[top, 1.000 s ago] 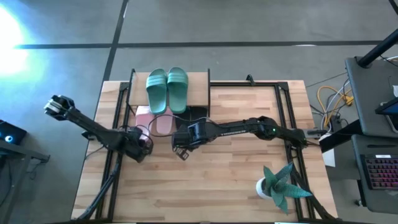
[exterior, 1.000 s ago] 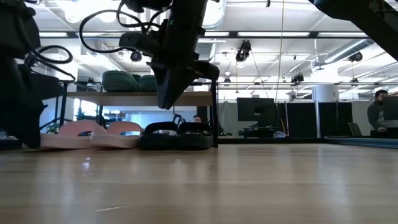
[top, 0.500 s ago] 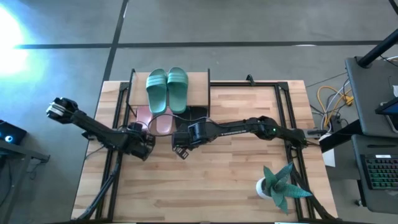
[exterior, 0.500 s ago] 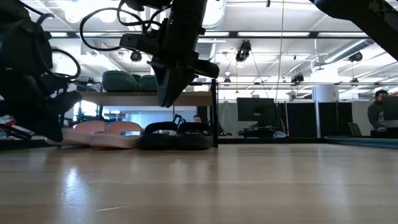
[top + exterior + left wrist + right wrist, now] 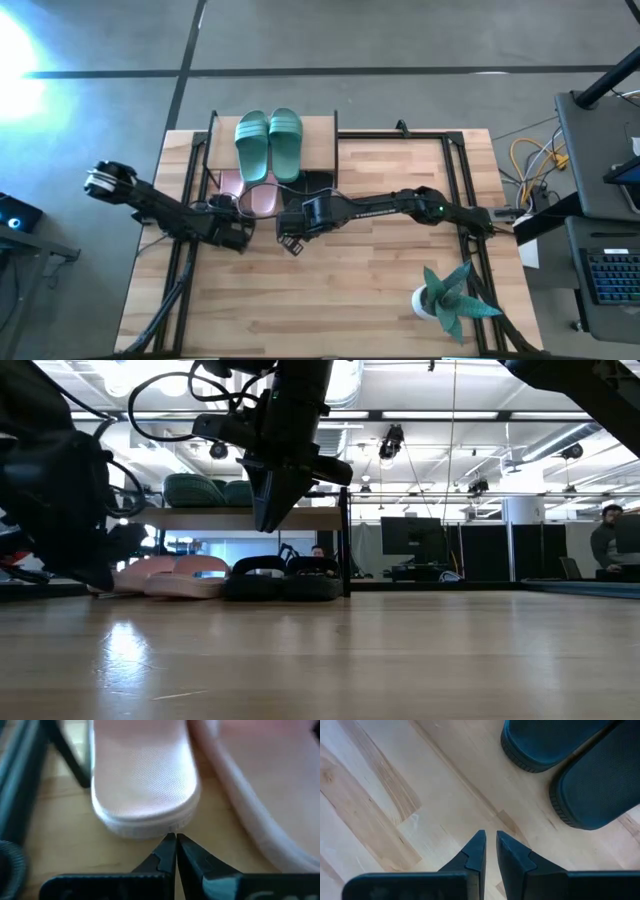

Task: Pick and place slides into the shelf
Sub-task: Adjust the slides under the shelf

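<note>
My left gripper point(image 5: 175, 840) has swung in low, fingertips pinched together just at the heel of a pink slide point(image 5: 142, 775). My right gripper point(image 5: 490, 845), nearly closed on nothing, hasn't moved, near the black slides point(image 5: 600, 785). Green slides point(image 5: 268, 143) sit atop the shelf point(image 5: 322, 145). No readable writing.

Open-plan office lab: monitors point(image 5: 410, 538), cubicle partitions point(image 5: 480, 567)

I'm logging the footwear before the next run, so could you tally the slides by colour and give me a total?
Green slides: 2, on top of the shelf.
Pale pink slides: 2, under the shelf.
Black slides: 2, under the shelf beside the pink ones.
Total: 6 slides.
</note>
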